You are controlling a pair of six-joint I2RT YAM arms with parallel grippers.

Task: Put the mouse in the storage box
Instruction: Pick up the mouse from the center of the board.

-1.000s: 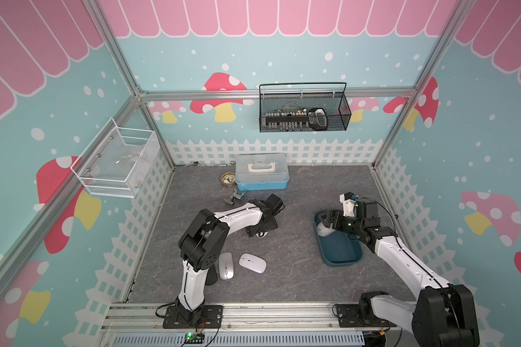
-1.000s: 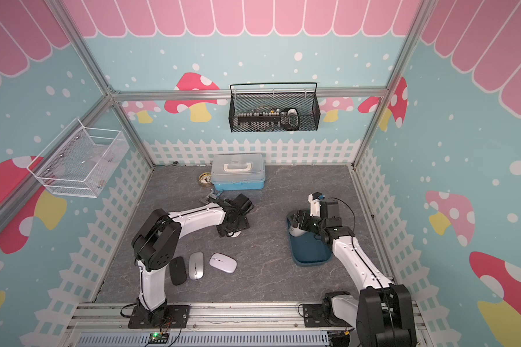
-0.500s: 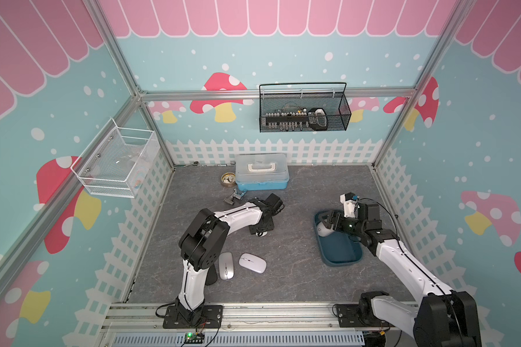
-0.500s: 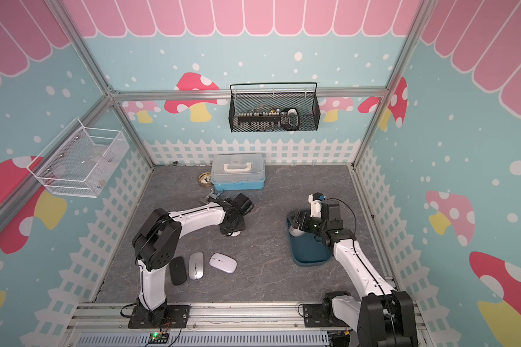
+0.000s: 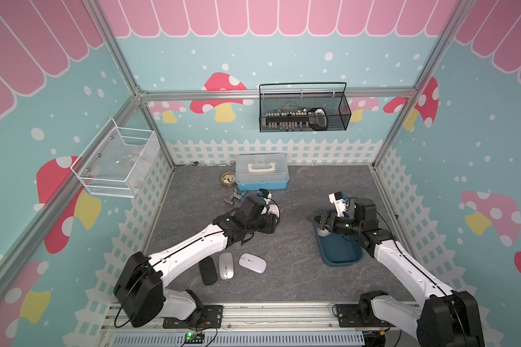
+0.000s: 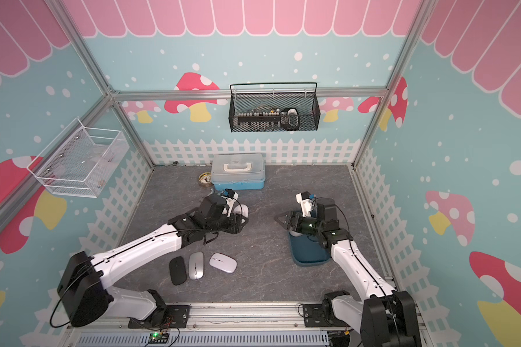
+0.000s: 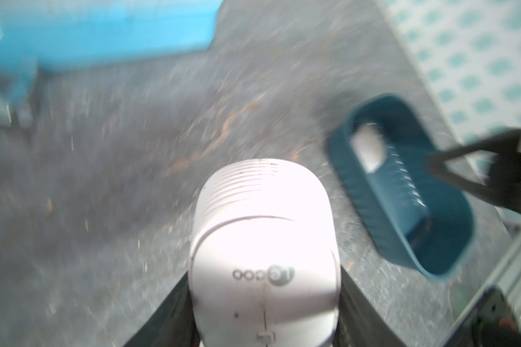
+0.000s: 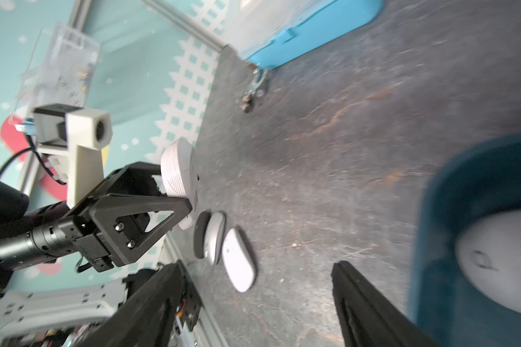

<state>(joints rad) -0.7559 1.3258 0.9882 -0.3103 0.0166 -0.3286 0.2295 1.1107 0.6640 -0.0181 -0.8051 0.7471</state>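
Observation:
My left gripper (image 5: 273, 221) (image 7: 263, 282) is shut on a white mouse (image 5: 274, 209) (image 6: 243, 210) (image 7: 262, 240) (image 8: 178, 171), held tilted near the middle of the floor. The storage box (image 5: 340, 252) (image 6: 310, 255) (image 7: 403, 195) (image 8: 469, 180), a dark teal tray, lies to the right. Another pale mouse (image 7: 369, 147) (image 8: 500, 261) lies in its far end. My right gripper (image 5: 317, 220) (image 6: 283, 220) (image 8: 257, 267) stands open over the box's far end with nothing between its fingers. A black mouse (image 5: 208, 271), a silver mouse (image 5: 226, 265) and a white mouse (image 5: 252, 263) lie side by side near the front.
A light-blue case (image 5: 261, 175) with a white handle stands at the back, with a small round tin (image 5: 228, 179) and a metal piece (image 5: 233, 198) beside it. A black mesh basket (image 5: 304, 115) hangs on the back wall and a white wire basket (image 5: 118, 162) on the left wall.
My left gripper has shut on the white mouse. My right gripper has shifted a little to the left over the box's far end and stays open.

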